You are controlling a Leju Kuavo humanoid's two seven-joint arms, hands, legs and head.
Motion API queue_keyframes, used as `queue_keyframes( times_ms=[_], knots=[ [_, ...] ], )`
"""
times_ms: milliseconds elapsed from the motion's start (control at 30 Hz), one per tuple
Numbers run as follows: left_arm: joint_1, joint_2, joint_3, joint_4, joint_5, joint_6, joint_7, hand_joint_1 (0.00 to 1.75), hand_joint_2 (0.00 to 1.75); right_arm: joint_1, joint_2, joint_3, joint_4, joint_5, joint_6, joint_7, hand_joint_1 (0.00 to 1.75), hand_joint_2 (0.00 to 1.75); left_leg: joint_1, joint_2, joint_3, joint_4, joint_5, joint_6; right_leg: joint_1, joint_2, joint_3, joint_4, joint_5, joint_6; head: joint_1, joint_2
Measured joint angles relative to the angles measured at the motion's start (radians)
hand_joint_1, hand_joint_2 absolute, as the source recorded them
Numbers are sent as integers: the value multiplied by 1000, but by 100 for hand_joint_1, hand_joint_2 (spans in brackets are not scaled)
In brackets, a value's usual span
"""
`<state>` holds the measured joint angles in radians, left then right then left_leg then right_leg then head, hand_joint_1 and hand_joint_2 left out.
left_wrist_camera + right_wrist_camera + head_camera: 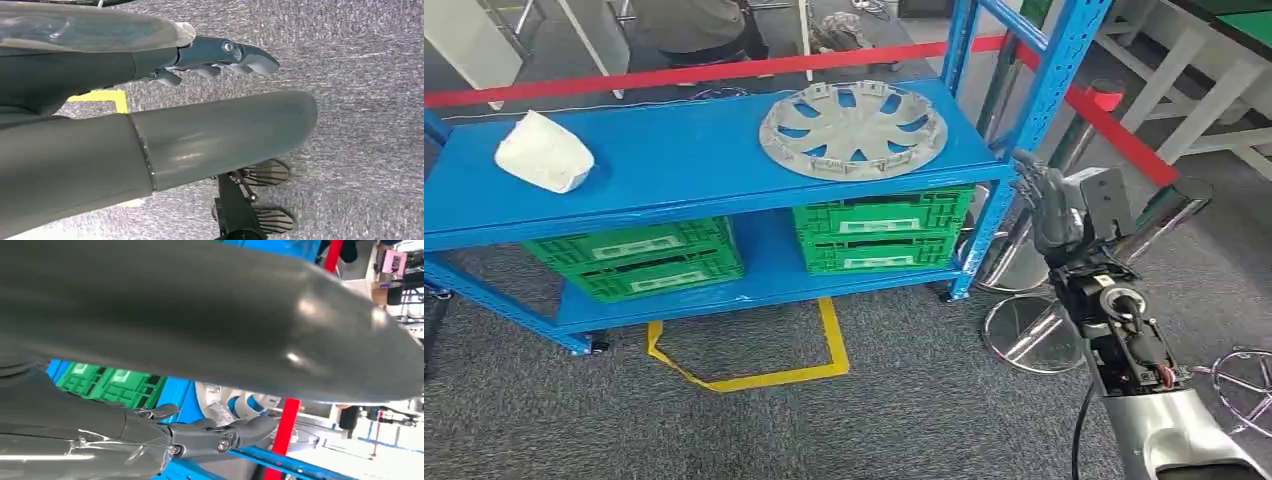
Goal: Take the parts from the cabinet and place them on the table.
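A grey wheel cover (pixel 853 129) lies flat on the top shelf of a blue cabinet (pixel 674 160), toward its right end, near the front edge. At the shelf's left end rests a white part (pixel 544 152), well apart from the cover. Neither is touched by the robot.

The right hand (pixel 1046 200) is raised just beyond the cabinet's right front post, fingers extended and apart, grasping nothing; in the right wrist view the same hand (pixel 200 432) shows its fingers straight, with the cover (pixel 235 407) and the green crates beyond them. The left hand (pixel 220 57) hangs over grey carpet (pixel 360 100), its fingers straight and released, empty.

On the lower shelf sit two stacks of two green crates, one at the left (pixel 639 258) and one at the right (pixel 882 228). Yellow tape (pixel 754 375) marks the carpet in front of the cabinet. A red barrier band (pixel 724 70) runs behind the cabinet and down past its right side, with chrome stand bases (pixel 1029 330) on the floor near the right arm. A person (pixel 689 25) sits behind the band.
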<state>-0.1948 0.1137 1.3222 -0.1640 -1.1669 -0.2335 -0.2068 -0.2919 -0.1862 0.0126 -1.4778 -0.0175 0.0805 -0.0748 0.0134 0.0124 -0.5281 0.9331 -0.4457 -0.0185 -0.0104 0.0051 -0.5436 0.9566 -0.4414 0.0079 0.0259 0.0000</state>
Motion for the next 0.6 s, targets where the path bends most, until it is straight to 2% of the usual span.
queue_keyframes(
  times_ms=[100,133,233,267,367,600],
  knots=[
    [0,0,0,0,0,0,0,0,0,0,0,0,0,0,0,0,0,0,0,0,0,0,0,0,0,0,0,0,0,0,0,0],
    [0,3,0,0,-1,0,0,0,0,1,0,0,0,-1,0,1,0,0,-4,-1,-2,8,-4,9,-8,0,1,-3,2,5,-1,0],
    [0,8,0,0,-3,0,-1,0,0,2,0,0,-2,-7,-1,5,0,0,-5,0,-3,6,-3,15,-9,0,0,-5,4,9,-4,0],
    [-1,7,0,0,-3,0,-1,0,0,3,0,0,-5,-13,-3,6,0,0,-3,1,-3,0,0,4,-2,2,-1,0,1,-1,-4,0],
    [-1,8,0,0,-6,0,0,0,0,6,0,1,-7,-22,-7,10,0,0,-4,0,-2,0,0,5,-7,1,0,-1,0,3,0,0],
    [-3,8,0,0,-10,0,0,0,0,-50,-4,7,46,-55,57,-31,0,0,-6,0,-3,1,0,7,-8,1,1,-4,3,7,2,0]
  ],
)
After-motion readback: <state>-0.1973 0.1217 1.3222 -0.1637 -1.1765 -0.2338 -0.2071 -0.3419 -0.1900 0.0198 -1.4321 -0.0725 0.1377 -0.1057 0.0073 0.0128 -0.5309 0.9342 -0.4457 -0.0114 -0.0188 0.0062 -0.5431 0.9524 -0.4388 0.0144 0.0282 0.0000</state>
